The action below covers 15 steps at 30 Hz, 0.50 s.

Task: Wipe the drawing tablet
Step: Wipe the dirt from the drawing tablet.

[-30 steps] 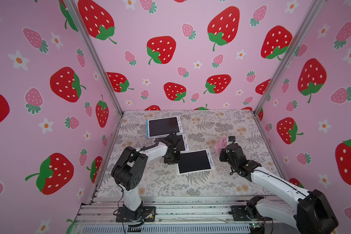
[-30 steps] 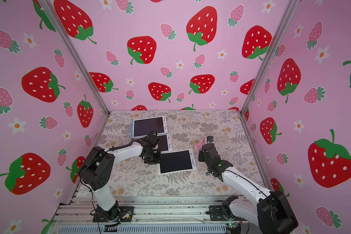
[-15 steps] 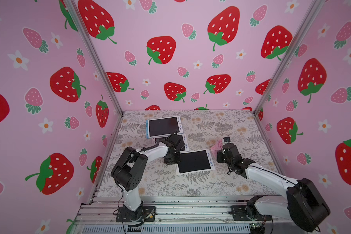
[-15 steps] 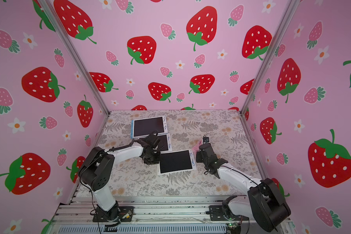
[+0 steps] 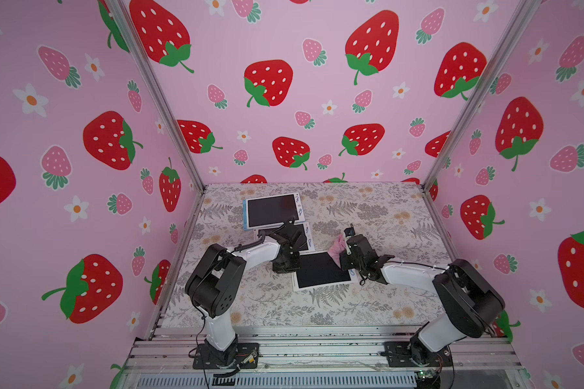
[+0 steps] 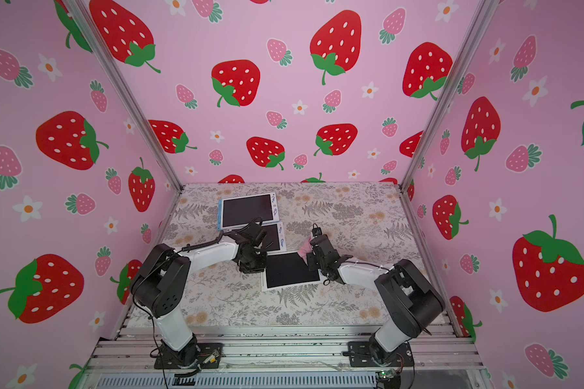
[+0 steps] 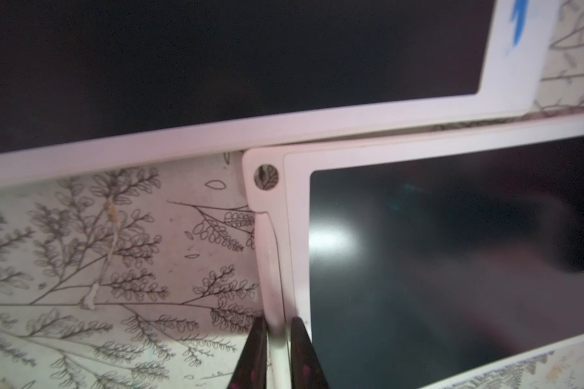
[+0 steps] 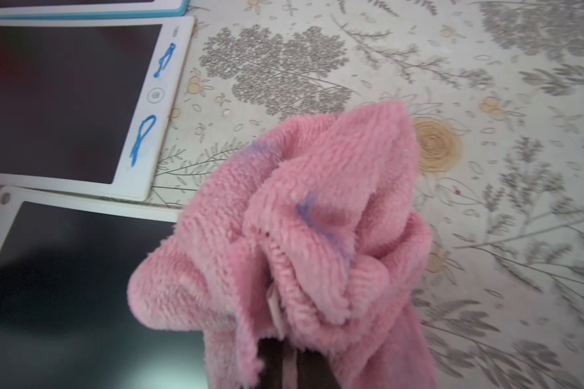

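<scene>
The left claw is pinched on the white side strip of the nearest drawing tablet, with one dark fingertip on each side of it. Its wrist bends steeply down at that tablet's left edge, and the white forearm runs low back toward the base. The right claw is clamped on a bunched pink cloth. In both top views the cloth sits at the tablet's far right corner, but I cannot tell whether it touches the screen. The right arm stretches low and nearly flat across the floral table. In the top views the left wrist hides much of the middle tablet, which lies between the nearest one and the blue-edged far tablet. The middle tablet's white border bears two blue scribbles and a round button. The small print at its corner is unreadable.
</scene>
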### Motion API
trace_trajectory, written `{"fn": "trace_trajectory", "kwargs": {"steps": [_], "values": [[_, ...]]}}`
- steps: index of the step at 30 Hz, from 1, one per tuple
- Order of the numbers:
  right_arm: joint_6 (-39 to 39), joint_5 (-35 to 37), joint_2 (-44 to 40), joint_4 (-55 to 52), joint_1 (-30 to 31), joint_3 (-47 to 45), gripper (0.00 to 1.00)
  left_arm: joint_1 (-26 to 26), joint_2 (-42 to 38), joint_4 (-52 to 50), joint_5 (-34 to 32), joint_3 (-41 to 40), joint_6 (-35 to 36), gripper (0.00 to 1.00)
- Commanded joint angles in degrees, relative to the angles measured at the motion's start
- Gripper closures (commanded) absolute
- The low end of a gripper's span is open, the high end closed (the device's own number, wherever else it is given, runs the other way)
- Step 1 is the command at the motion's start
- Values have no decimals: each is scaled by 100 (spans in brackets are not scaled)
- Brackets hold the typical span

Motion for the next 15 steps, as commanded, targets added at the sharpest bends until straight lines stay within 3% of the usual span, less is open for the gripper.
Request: {"fn": "trace_trajectory", "kwargs": {"steps": [1, 5, 9, 12, 15], "values": [[355, 30, 353, 227, 78, 214, 100, 2, 436, -434, -582, -77, -34, 87], [925, 102, 333, -6, -318, 5, 100, 1, 512, -496, -639, 1, -55, 87], [926, 118, 39, -380, -732, -214, 100, 9, 534, -512, -656, 32, -86, 88], [653, -4, -29, -359, -706, -256, 100, 3, 546, -515, -648, 48, -73, 88], [458, -54, 95, -118, -310, -182, 100, 8, 581, -509, -623, 87, -48, 88]]}}
